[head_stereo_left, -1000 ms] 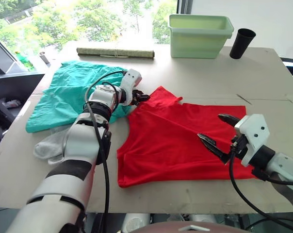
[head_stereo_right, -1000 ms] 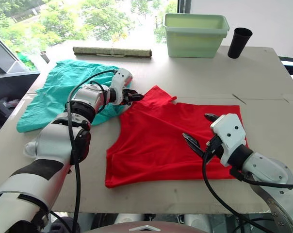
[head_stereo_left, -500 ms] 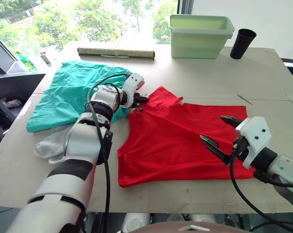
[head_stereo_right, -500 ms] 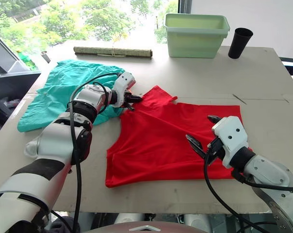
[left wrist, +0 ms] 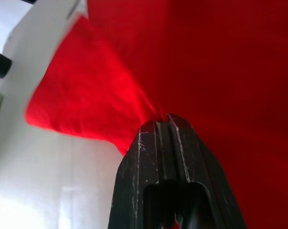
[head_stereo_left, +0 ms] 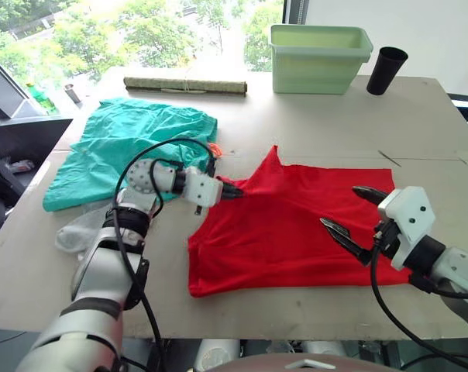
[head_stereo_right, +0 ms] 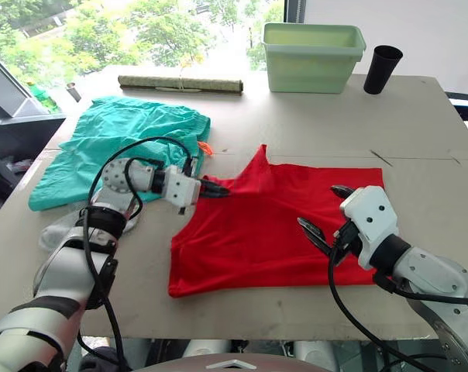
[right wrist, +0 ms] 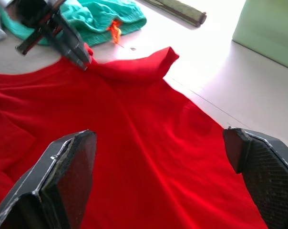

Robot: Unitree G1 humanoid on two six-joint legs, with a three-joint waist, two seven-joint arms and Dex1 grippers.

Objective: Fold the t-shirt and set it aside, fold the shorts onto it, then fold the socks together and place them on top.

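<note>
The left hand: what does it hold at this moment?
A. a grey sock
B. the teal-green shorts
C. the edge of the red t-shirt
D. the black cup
C. The left hand is shut on the edge of the red t-shirt, whose cloth bunches at its fingertips in the left wrist view.

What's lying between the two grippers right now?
Only red cloth: the t-shirt spans the stretch from the left gripper, shut on its edge, to the open right gripper. Both eye views show it.
</note>
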